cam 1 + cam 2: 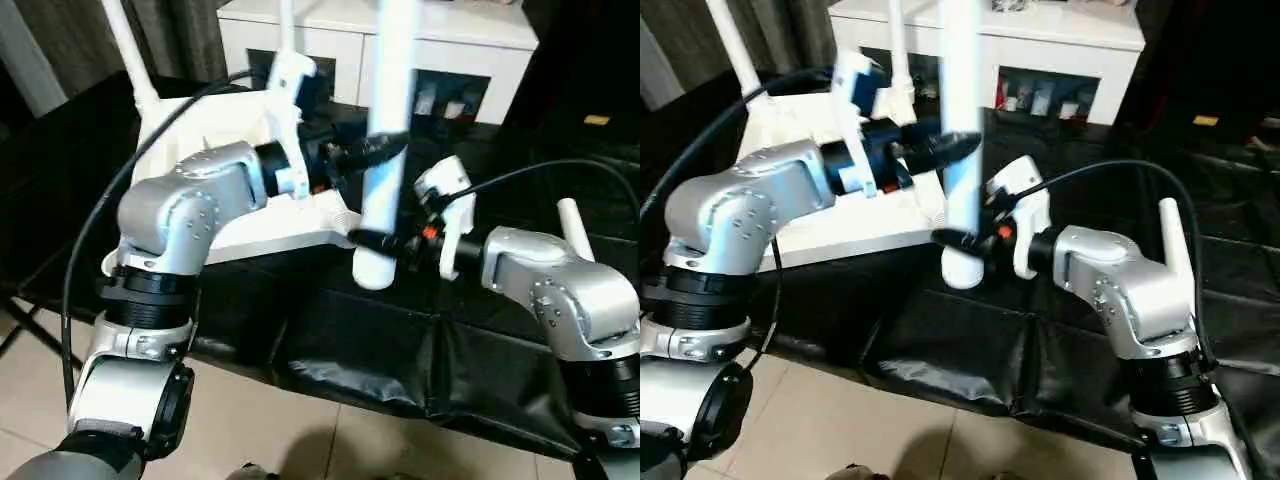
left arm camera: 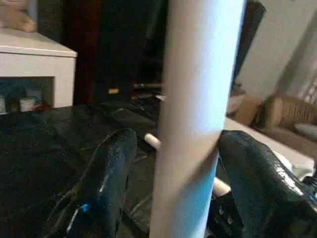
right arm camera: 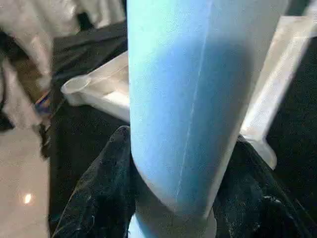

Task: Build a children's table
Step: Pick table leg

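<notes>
The children's table (image 1: pixel 290 225) lay upside down on the black-covered desk (image 1: pixel 340 350), its white square top flat against the cover and its ribbed underside facing up. Two long white legs (image 1: pixel 128 50) already stood upright from the far corner sockets, tapering as they rose out of the head views. The near corner of the top, with its round socket, sat just beside the lower end of a third white tube leg (image 1: pixel 385 140), which was held upright in the air between both arms.

The left tool (image 1: pixel 375 148) was opening around this leg partway up, its two black fingers (image 2: pixel 106 183) spread to either side of the tube in the left wrist view. The right tool (image 1: pixel 385 240) gripped the same leg lower down, near its wider rounded end, with the black fingers (image 3: pixel 99 198) wrapped against the tube on both sides. That lower end hung just above the black cover, close to the table's near corner and not seated in any socket.

A fourth white leg (image 1: pixel 1173 240) showed beyond the right forearm, lying on the black cover, partly hidden behind the arm. A white cabinet (image 1: pixel 450 60) with glass doors stood behind the desk, and pale floor tiles (image 1: pixel 250 420) lay in front of it.
</notes>
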Tool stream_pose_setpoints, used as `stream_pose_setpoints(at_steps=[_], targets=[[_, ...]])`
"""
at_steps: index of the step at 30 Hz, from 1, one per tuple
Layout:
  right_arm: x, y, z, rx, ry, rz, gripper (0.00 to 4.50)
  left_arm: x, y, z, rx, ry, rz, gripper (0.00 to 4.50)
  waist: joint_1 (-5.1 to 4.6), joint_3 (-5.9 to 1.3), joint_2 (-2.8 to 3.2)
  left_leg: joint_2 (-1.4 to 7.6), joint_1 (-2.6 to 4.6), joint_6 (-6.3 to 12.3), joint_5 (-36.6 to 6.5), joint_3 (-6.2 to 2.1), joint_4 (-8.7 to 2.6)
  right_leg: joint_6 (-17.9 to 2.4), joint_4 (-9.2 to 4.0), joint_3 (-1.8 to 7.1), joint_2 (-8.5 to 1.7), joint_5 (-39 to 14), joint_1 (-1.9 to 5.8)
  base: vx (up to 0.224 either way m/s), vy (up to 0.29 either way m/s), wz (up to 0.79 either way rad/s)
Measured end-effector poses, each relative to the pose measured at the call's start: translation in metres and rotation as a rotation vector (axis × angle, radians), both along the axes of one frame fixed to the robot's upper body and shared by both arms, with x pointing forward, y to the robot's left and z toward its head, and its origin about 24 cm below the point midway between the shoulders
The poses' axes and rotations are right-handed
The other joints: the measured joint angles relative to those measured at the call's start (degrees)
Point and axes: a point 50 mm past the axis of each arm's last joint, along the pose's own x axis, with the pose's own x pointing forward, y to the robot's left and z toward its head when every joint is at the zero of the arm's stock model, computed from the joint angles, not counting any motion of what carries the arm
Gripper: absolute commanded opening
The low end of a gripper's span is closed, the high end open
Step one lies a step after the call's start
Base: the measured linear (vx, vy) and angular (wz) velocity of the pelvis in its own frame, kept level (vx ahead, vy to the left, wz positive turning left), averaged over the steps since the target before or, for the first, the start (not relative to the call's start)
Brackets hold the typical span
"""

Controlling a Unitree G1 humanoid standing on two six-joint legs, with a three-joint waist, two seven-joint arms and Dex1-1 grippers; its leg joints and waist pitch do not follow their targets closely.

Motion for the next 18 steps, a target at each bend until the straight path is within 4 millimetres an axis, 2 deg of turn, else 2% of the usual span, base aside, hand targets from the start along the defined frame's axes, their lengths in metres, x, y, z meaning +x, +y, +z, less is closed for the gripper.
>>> stream_pose_setpoints(at_steps=[3,5,9,11,13,15,18], targets=[[0.004,-0.005,0.003,0.036,-0.020,-0.090,1.86,0.001,0.006,0.003,-0.049,0.004,0.021,3.41,-0.03,0.03,0.09,-0.01,0.00,0.00,0.0,0.00,0.00,0.0,0.00,0.01,0.00,0.0,0.00,0.000,0.000,0.00],[0.008,-0.011,0.006,0.061,-0.046,-0.168,1.86,0.006,0.012,0.007,-0.081,-0.034,0.107,3.71,-0.08,0.02,0.11,-0.01,0.00,0.00,0.0,0.00,0.00,0.0,-0.01,0.01,0.00,0.0,0.00,0.000,0.000,0.00],[0.014,-0.035,0.014,0.028,-0.131,-0.354,1.86,0.014,0.042,-0.006,-0.067,-0.084,0.396,3.71,-0.39,-0.02,0.16,0.00,0.01,0.00,0.0,0.00,-0.01,0.0,-0.03,0.01,0.01,0.0,0.01,0.000,0.000,0.00],[0.007,-0.052,0.007,-0.097,-0.206,-0.487,1.86,0.006,0.068,-0.036,0.010,-0.080,0.626,3.71,-0.66,-0.17,-0.03,0.04,0.17,0.00,0.0,0.00,-0.09,0.3,-0.05,0.01,0.03,-0.2,0.18,0.000,0.000,0.00],[0.000,-0.061,-0.011,-0.180,-0.196,-0.562,1.86,-0.003,0.092,-0.076,0.128,-0.008,0.801,3.71,-1.11,-0.10,-0.25,0.11,0.00,-0.01,0.0,-0.01,-0.07,0.4,-0.08,-0.03,0.10,-0.2,0.03,0.000,0.000,0.00],[-0.007,-0.059,-0.029,-0.207,-0.159,-0.581,1.86,-0.012,0.103,-0.102,0.215,0.034,0.891,3.71,-1.21,-0.08,-0.31,0.13,-0.08,-0.01,0.0,-0.01,-0.07,0.4,-0.09,-0.03,0.11,-0.3,-0.03,0.000,0.000,0.00],[-0.028,-0.040,-0.060,-0.149,-0.096,-0.603,1.86,-0.035,0.106,-0.128,0.264,-0.017,0.979,3.71,-1.21,-0.16,-0.45,0.15,-0.17,0.05,-0.1,-0.01,-0.11,0.5,-0.23,-0.04,0.11,-0.3,-0.07,0.000,0.000,0.00]])
